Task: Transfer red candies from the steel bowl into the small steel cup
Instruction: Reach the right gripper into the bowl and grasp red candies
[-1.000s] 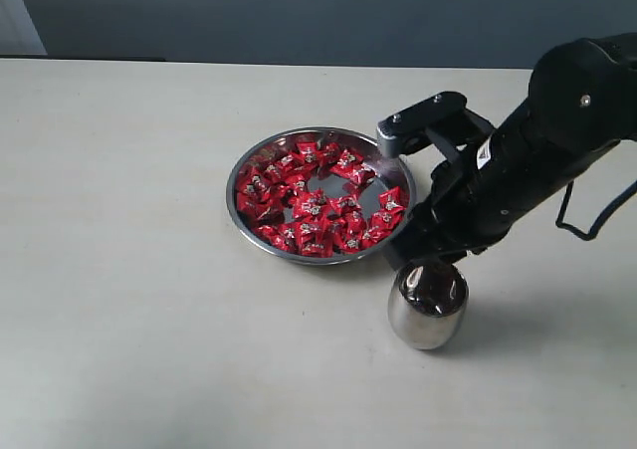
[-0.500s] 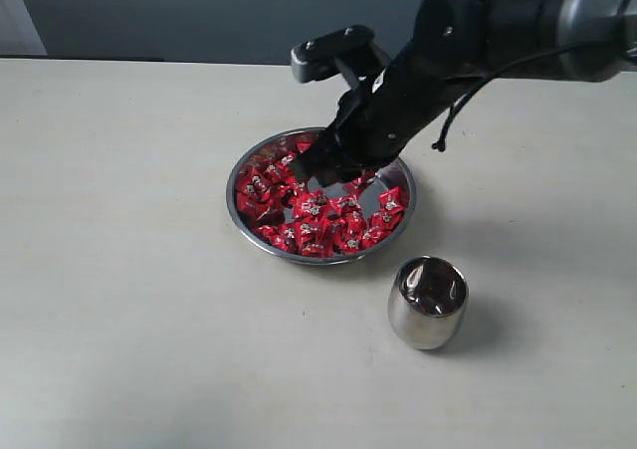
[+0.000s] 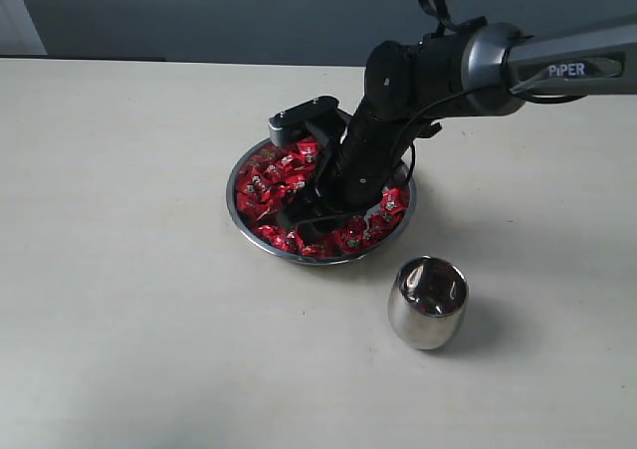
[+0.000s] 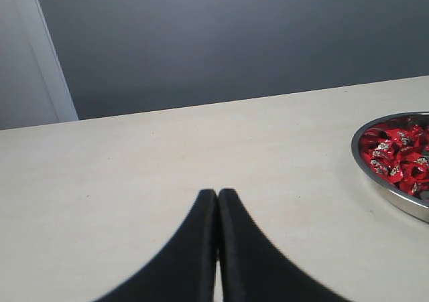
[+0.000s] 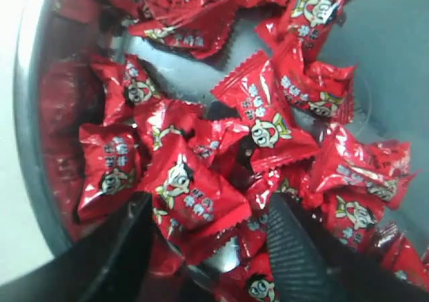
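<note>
The steel bowl (image 3: 231,192) sits mid-table, holding many red candies (image 3: 271,178). My right gripper (image 3: 315,216) is down inside it, toward the bowl's front. In the right wrist view this gripper (image 5: 208,208) is open, and its fingers (image 5: 295,245) straddle a red candy (image 5: 191,191) lying on the pile. The bowl's wall (image 5: 30,114) curves past beside them. The small steel cup (image 3: 428,302) stands upright in front and to the right of the bowl. My left gripper (image 4: 218,193) is shut and empty over bare table, with the bowl's rim (image 4: 360,163) and candies (image 4: 399,158) off to one side.
The pale tabletop (image 3: 129,300) stretches around the bowl and cup. A dark wall (image 3: 249,11) runs behind the table's far edge. The right arm's body (image 3: 438,66) reaches over the back right of the bowl.
The right arm swung from beside the cup, leftward over the bowl, then dropped its gripper into the candies. Bowl and cup stayed put.
</note>
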`<state>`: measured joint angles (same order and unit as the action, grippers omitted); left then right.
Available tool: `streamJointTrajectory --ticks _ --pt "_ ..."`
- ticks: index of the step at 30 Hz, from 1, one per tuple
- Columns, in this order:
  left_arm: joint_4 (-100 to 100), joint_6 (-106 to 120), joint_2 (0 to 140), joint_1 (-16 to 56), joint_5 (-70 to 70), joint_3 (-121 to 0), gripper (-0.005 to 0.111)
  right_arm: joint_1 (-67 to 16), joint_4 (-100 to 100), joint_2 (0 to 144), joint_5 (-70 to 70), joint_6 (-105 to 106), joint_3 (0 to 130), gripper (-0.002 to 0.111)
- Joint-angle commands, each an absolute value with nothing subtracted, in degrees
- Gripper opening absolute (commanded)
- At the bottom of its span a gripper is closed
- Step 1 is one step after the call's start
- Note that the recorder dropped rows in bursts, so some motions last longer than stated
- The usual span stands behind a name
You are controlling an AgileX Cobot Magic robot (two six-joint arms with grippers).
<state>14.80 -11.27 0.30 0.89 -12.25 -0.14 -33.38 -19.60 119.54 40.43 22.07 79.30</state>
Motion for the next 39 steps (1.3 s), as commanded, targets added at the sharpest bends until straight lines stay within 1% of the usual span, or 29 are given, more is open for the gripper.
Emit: streamJointTrajectory --ticks 1,3,8,13,15,17,25,31,34,39 --pt "14.7 -11.5 0.0 1.3 -11.9 0.0 0.0 -33.5 -20.0 119.7 38.9 22.5 79.7 0.05" --pt "14.7 -11.5 0.0 1.3 -11.9 0.0 0.0 -33.5 -20.0 119.7 38.7 22.5 79.7 0.049" --pt "14.7 -11.5 0.0 1.3 -11.9 0.0 0.0 -33.5 -20.0 119.7 38.4 22.5 79.7 0.031" --pt "14.7 -11.5 0.0 1.3 -11.9 0.0 0.0 -33.5 -20.0 119.7 37.3 22.5 79.7 0.021" --pt "14.7 -11.5 0.0 1.3 -11.9 0.0 0.0 -33.5 -20.0 119.7 36.8 22.5 79.7 0.013" --pt "14.7 -11.5 0.0 1.3 -11.9 0.0 0.0 -33.5 -20.0 119.6 36.5 22.5 79.8 0.0" --pt "14.7 -11.5 0.0 1.3 -11.9 0.0 0.0 -33.4 -20.0 113.9 36.3 22.5 79.8 -0.001" --pt "14.7 -11.5 0.0 1.3 -11.9 0.0 0.0 -33.4 -19.6 105.2 43.7 22.2 79.1 -0.001" --pt "14.7 -11.5 0.0 1.3 -11.9 0.0 0.0 -33.4 -18.6 99.7 44.6 20.1 75.5 -0.001" --pt "14.7 -11.5 0.0 1.3 -11.9 0.0 0.0 -33.4 -9.1 88.6 44.2 9.6 65.7 -0.001"
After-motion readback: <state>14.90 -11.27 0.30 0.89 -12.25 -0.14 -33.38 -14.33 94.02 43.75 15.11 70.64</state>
